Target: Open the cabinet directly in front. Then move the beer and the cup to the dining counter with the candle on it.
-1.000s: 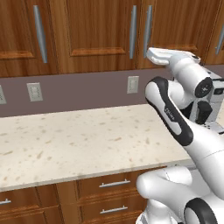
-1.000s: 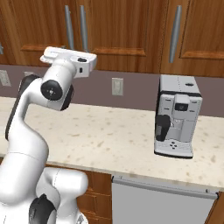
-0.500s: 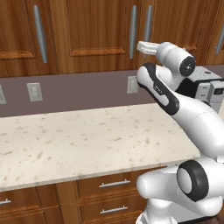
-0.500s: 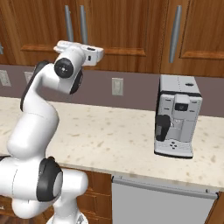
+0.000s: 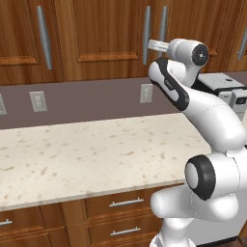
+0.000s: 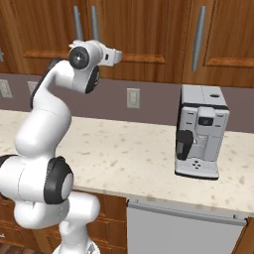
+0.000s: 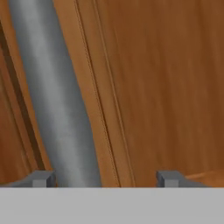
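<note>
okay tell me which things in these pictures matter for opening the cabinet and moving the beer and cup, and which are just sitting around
Part of the job:
- cabinet, door shut
- its bar handle, between the fingertips
- gripper, open, right at that handle

Just sitting around:
- coffee machine on the countertop
- wall outlets
- low drawers

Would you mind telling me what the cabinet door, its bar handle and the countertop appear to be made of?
Cabinet door: reddish-brown wood, going by its grain, satin finish. Bar handle: probably brushed metal, grey with soft sheen. Countertop: likely polished stone, beige with dark speckles.
</note>
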